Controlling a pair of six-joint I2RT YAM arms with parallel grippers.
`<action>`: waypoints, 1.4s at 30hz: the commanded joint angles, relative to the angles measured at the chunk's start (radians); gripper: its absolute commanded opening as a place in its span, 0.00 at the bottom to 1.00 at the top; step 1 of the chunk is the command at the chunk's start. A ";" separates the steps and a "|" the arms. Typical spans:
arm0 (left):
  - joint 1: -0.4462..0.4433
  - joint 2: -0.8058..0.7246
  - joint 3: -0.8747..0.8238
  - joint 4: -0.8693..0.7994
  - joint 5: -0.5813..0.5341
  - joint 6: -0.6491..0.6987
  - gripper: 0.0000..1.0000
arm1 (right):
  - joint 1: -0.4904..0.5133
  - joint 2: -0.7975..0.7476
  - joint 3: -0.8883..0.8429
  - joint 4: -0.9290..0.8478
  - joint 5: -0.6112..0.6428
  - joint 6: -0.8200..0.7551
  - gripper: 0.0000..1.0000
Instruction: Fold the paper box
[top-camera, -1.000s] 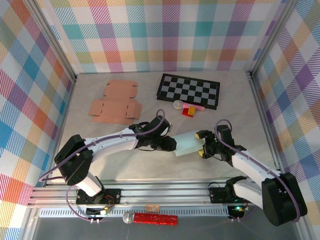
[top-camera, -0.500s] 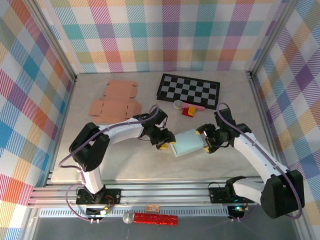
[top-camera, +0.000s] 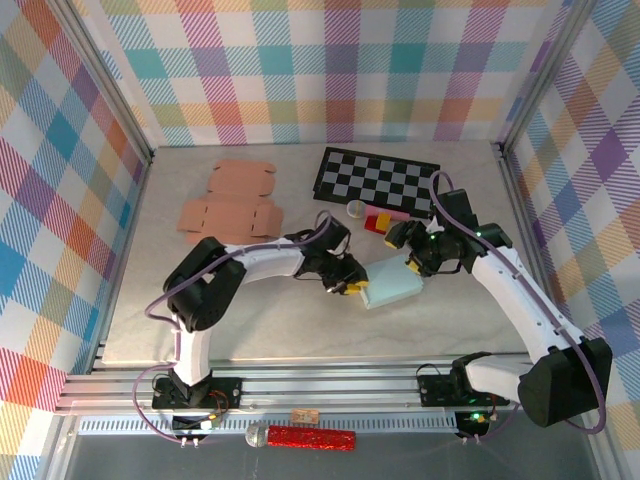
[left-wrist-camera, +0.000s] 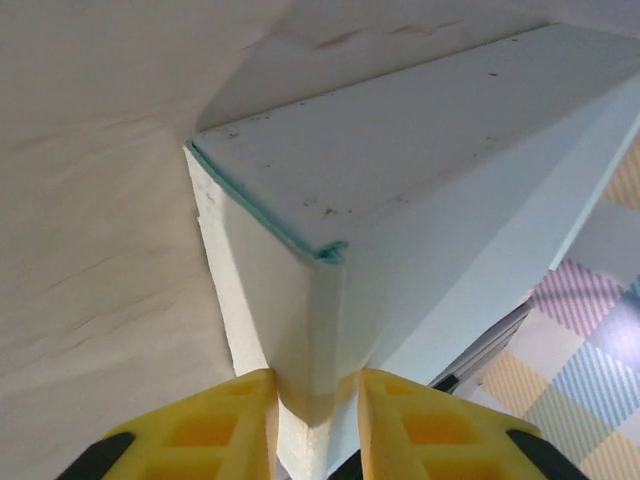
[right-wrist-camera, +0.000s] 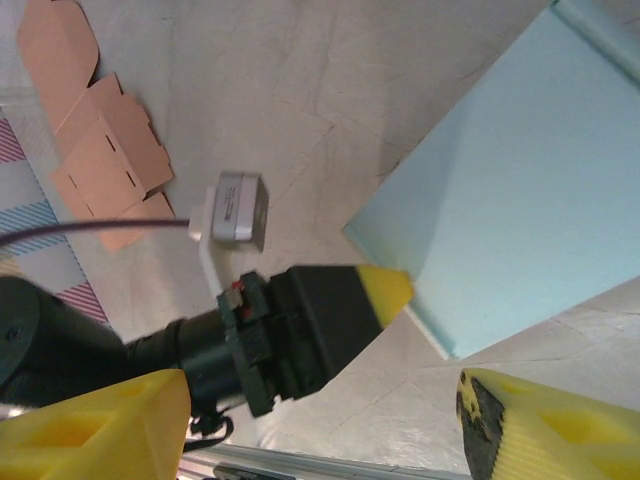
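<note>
1. At the upper left of the top view lies flat brown cardboard (top-camera: 230, 205). It is matte and die-cut with tabs and slots. Whether it is one sheet or two overlapping I cannot tell.
2. The worktop (top-camera: 270, 330) beneath everything is pale and smooth, with faint marble-like veins.
3. The left tool (top-camera: 350, 287) sits near the centre of the top view, against the left edge of the paper box (top-camera: 393, 283). In the left wrist view its two yellow plastic fingers (left-wrist-camera: 215, 425) are pressed in on a folded corner edge of the box, gripping it.
4. One rectangular chequered mat (top-camera: 378, 182), black and grey, lies flat at upper centre. Just below it sits a small cluster of red and yellow blocks and a pink toy microphone.
5. There is one paper box, of pale mint-green thin card with crisp creases and a few dark specks. It rests on the worktop just right of centre, between the two tools. Its broad face is turned up, and its long axis runs from lower left to upper right.
6. The right tool (top-camera: 415, 262) is at the box's upper right edge. In the right wrist view its two yellow fingers (right-wrist-camera: 95, 430) are spread wide and hold nothing.
</note>
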 joint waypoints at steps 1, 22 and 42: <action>-0.017 0.086 0.094 0.016 -0.009 -0.017 0.22 | -0.011 -0.013 0.026 -0.065 0.003 -0.051 0.71; -0.020 0.120 0.240 0.020 -0.022 0.028 0.43 | -0.068 -0.039 0.090 -0.076 -0.011 -0.101 0.71; 0.713 -0.075 0.087 -0.343 -0.239 0.297 0.29 | 0.187 0.287 0.408 -0.029 -0.080 -0.207 0.65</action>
